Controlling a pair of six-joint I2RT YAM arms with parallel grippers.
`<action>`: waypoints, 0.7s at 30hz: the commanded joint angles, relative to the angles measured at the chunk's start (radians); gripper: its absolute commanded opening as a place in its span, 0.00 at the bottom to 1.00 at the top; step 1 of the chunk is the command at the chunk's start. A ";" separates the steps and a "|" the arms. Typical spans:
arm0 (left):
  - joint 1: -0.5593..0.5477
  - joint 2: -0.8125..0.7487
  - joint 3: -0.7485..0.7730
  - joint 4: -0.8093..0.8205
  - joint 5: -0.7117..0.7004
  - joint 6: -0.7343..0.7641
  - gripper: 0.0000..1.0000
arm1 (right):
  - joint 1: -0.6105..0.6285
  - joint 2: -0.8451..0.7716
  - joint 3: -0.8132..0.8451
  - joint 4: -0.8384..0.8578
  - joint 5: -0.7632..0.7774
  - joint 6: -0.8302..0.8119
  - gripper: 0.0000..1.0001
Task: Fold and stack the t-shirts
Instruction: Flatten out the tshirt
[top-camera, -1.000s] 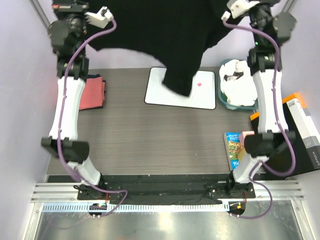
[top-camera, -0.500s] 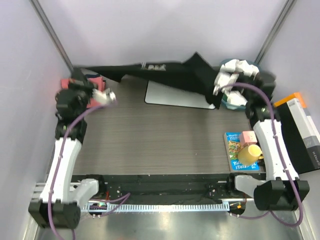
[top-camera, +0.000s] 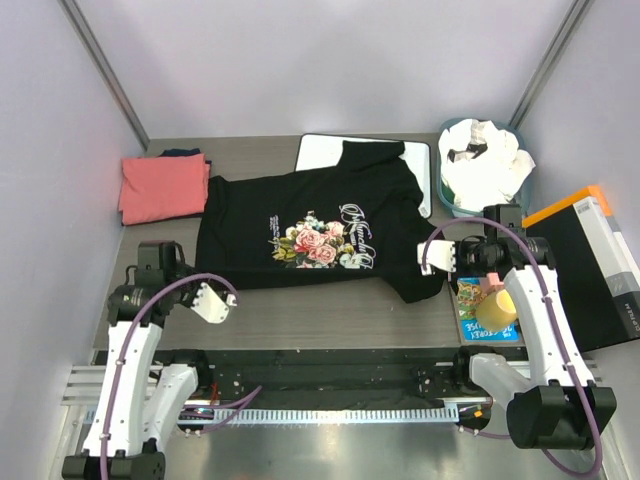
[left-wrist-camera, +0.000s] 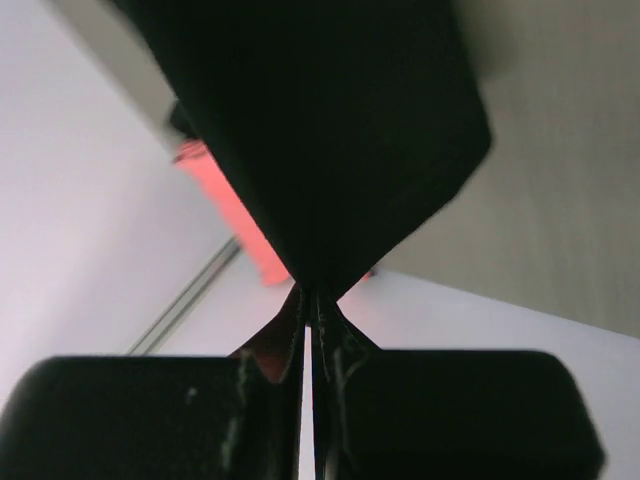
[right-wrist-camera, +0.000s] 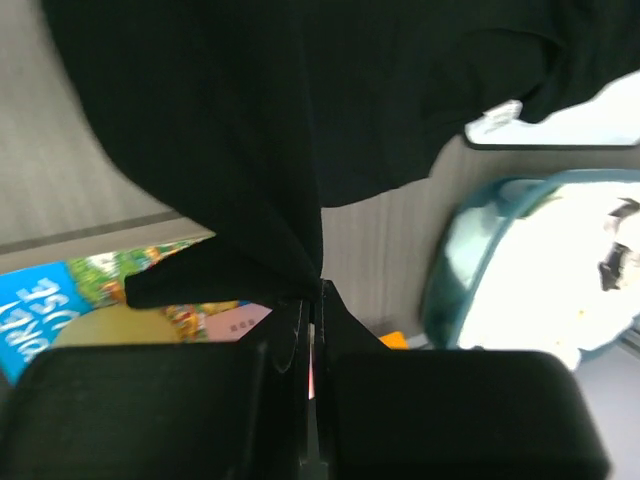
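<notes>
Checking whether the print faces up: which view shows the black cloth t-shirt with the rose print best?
Top external: the black cloth t-shirt lies spread out, rose print up. Both wrist views show only a pinched bunch of plain black cloth.

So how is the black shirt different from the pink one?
The black t-shirt lies spread out flat; the pink t-shirt is folded small. The black t-shirt shows roses and writing; the pink t-shirt looks plain. The left gripper and right gripper pinch the black t-shirt; nothing touches the pink t-shirt. Both are cloth shirts.
</notes>
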 joint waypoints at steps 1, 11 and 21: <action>0.009 0.060 0.099 -0.246 -0.075 0.137 0.00 | -0.008 -0.008 0.042 -0.192 0.033 -0.080 0.01; 0.011 0.094 0.157 -0.495 -0.100 0.125 0.00 | -0.008 -0.021 0.036 -0.484 0.054 -0.291 0.01; 0.011 0.008 0.096 -0.664 -0.094 0.188 0.00 | -0.008 -0.152 -0.062 -0.484 0.119 -0.345 0.01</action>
